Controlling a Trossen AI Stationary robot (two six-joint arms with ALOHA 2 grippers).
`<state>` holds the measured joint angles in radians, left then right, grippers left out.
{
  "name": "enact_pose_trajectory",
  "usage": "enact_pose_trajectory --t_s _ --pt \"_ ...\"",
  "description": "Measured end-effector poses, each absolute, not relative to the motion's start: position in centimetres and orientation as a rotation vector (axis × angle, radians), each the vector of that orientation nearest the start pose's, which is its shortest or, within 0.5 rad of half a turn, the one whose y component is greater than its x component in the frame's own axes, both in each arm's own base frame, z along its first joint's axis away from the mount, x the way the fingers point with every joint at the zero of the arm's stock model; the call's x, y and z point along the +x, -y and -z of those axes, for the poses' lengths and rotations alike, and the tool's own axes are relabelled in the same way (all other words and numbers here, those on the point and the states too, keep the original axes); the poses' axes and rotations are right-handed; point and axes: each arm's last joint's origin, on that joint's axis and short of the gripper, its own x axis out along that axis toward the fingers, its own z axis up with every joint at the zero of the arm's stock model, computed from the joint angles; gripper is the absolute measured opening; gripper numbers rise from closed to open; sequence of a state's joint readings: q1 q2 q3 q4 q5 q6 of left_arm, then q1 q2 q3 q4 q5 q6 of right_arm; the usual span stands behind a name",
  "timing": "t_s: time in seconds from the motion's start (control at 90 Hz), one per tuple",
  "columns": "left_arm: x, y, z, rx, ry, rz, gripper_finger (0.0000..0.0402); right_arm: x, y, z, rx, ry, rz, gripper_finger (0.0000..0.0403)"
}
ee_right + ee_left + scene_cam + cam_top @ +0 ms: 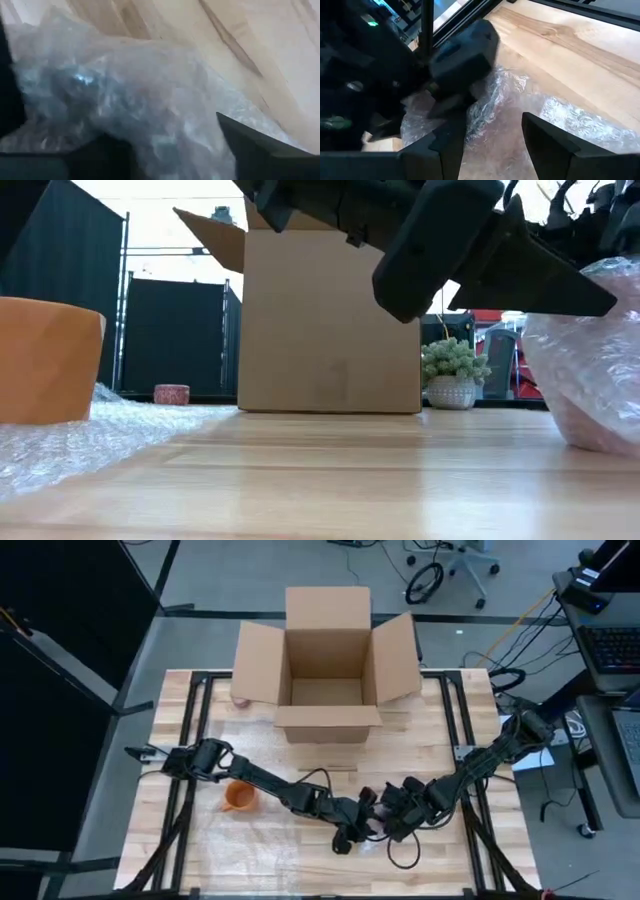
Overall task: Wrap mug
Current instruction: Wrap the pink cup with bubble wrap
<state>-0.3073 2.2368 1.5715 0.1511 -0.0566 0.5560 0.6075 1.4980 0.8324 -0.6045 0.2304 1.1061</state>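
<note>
I'm seeing the orange mug (238,797) sitting on crinkly bubble wrap (70,445), well left of both grippers. My left gripper (490,142) is hanging spread apart over a wrapped bundle (485,107); my right gripper (400,812) is meeting it there, fingers unreadable. Beyond them, the cardboard box (325,665) is standing open on the wooden table (480,740).

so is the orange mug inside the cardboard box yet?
No. In the high view the orange mug stands on the table beside the left arm, well short of the open cardboard box.
</note>
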Motion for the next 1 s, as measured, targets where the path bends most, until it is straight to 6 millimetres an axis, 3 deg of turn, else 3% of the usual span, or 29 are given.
enact_pose_trajectory --t_s 0.522,0.8,1.0 --pt "47.4 14.9 -15.9 0.635 -0.429 0.381 0.0178 20.9 -13.5 -23.7 0.391 -1.122 0.263 0.0224" --pt "47.4 14.9 -15.9 0.637 -0.43 0.382 0.0178 22.2 -13.5 -22.7 0.258 -1.084 0.244 0.0224" --pt "47.4 14.9 -15.9 0.638 -0.434 0.384 0.0178 23.3 -14.2 -19.9 0.232 -1.151 0.236 0.0224"
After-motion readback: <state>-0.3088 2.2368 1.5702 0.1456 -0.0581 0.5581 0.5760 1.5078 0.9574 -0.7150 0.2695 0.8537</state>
